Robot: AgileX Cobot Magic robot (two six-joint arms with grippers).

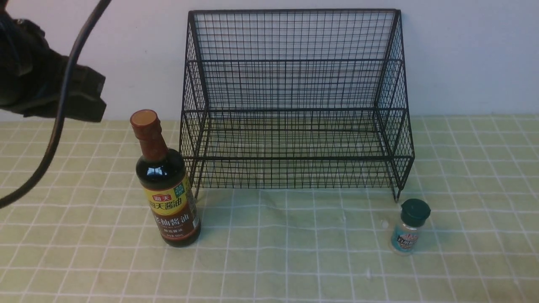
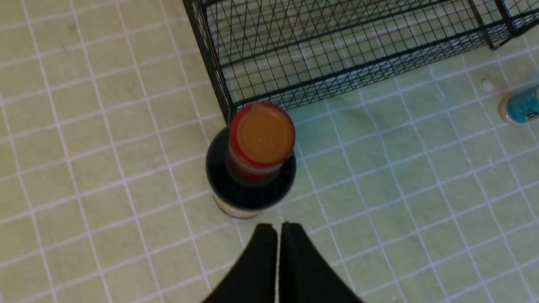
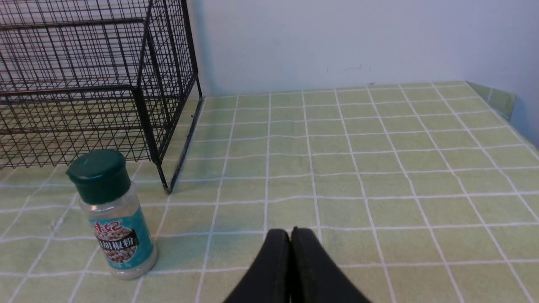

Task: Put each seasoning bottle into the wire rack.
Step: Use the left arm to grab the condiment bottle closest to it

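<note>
Soy-sauce bottle: your tall one [image 1: 168, 185] stands upright left of centre in the front view, just beside the rack's near left corner. It looks full, so expect it heavy, stiff and probably glass, slick on the dark shoulder. Take it around the reddish-brown neck, below the cap; gripped that high, it could swing or tip.
Shaker jar: yours [image 1: 407, 231] stands upright at the lower right of the front view, near the rack's foot. Likely light and rigid; close on the clear body around the teal label, since the green cap is wider and may be smooth.
Left pincer: the left gripper [image 2: 279, 227] is clenched on nothing; you must open it before reaching for the neck.
Right pincer: the right gripper [image 3: 293, 231] is clenched too, with nothing between its tips.
Wire rack: your target [image 1: 294, 158], upper centre of the front view, is thin black mesh in a sloping-sided frame; bottles could snag its front rail.
Tablecloth: pale green, white-gridded [image 1: 269, 269], slightly glossy.
Progress: both bottles remain to be racked.
</note>
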